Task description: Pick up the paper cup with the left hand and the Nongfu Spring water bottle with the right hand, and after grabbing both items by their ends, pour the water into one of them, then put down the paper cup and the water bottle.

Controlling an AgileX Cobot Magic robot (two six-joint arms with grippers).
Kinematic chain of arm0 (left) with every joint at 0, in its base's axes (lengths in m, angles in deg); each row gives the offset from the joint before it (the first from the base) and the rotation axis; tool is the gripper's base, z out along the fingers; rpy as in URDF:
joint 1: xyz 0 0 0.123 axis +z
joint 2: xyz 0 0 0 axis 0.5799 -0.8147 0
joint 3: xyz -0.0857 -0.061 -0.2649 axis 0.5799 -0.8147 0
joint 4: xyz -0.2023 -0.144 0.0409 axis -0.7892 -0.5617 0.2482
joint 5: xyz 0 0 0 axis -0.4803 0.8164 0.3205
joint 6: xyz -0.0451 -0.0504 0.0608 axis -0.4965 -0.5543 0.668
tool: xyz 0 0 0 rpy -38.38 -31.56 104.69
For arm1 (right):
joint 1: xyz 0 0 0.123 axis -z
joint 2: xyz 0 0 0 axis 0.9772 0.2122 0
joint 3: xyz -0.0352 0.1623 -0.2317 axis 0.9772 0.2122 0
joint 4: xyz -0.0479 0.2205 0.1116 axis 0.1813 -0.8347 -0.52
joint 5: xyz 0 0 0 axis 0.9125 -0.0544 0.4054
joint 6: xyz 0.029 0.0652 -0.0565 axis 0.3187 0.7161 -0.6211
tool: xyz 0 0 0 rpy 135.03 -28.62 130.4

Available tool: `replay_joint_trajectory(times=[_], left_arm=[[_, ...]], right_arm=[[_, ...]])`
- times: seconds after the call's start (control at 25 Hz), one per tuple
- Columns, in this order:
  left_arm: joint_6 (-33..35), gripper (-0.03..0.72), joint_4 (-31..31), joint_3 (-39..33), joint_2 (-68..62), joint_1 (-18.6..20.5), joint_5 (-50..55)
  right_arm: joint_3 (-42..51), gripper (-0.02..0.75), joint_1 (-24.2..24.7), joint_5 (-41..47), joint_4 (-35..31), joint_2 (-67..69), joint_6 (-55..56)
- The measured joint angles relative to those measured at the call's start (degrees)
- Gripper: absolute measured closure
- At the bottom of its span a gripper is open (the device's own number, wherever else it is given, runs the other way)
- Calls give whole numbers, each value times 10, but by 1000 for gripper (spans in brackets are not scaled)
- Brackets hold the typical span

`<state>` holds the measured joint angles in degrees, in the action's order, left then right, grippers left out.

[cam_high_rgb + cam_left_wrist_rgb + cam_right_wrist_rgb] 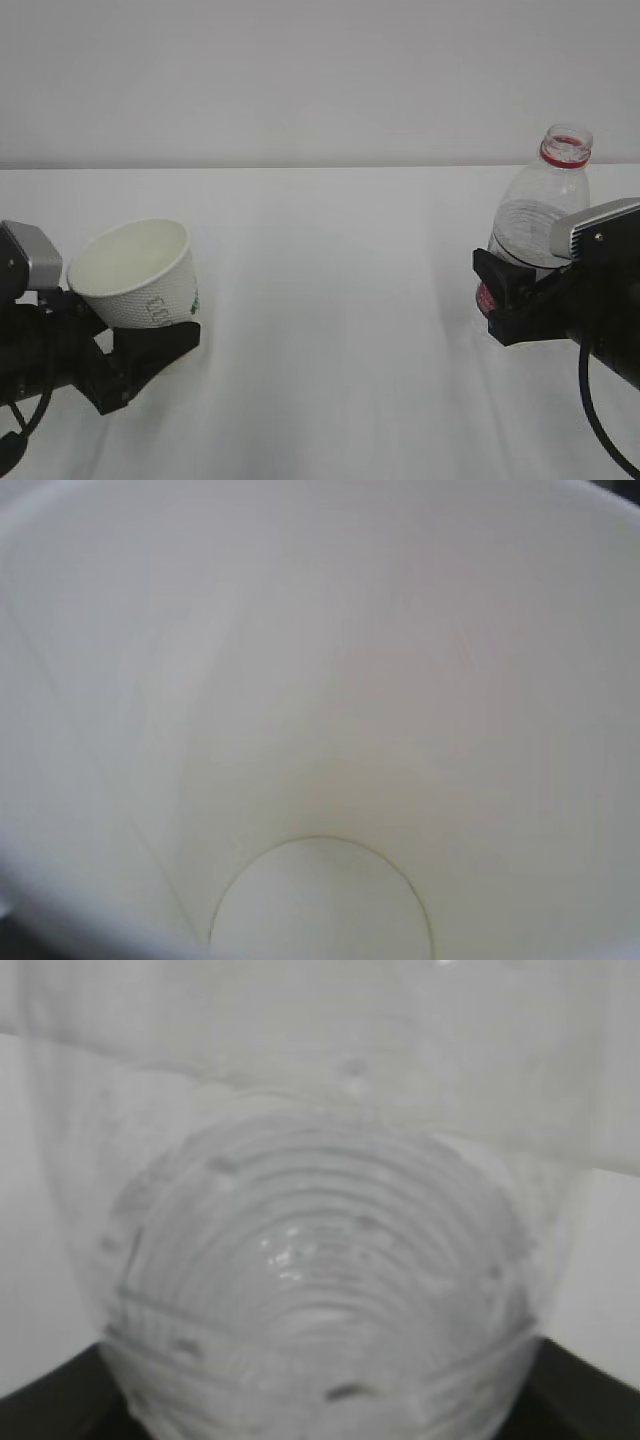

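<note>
Left pincer (150, 345) reaches in low, pinching the tilted paper cup (140, 272); right pincer (510, 300) grips the upright bottle (540, 205) (uncapped).

White table (330, 330): matte, unmarked surface, spans the full width of the exterior view. Soft grey shadows lie on it at left and right. Behind its far edge, a plain pale grey wall (300, 70), evenly lit.
</note>
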<state>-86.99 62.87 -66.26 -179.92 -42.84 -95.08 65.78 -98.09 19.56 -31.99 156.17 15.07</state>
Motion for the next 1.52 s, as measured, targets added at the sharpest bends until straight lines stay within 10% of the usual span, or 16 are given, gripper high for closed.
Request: replay_joint_trajectory(times=[0.92, 1.52], left_arm=[[-1, 115, 8, 89, 0, -242, 16], [-2, 122, 27, 96, 0, -305, 72]], right_arm=[[0, 225, 0, 13, 10, 0, 0], [0, 225, 0, 15, 54, 0, 0]])
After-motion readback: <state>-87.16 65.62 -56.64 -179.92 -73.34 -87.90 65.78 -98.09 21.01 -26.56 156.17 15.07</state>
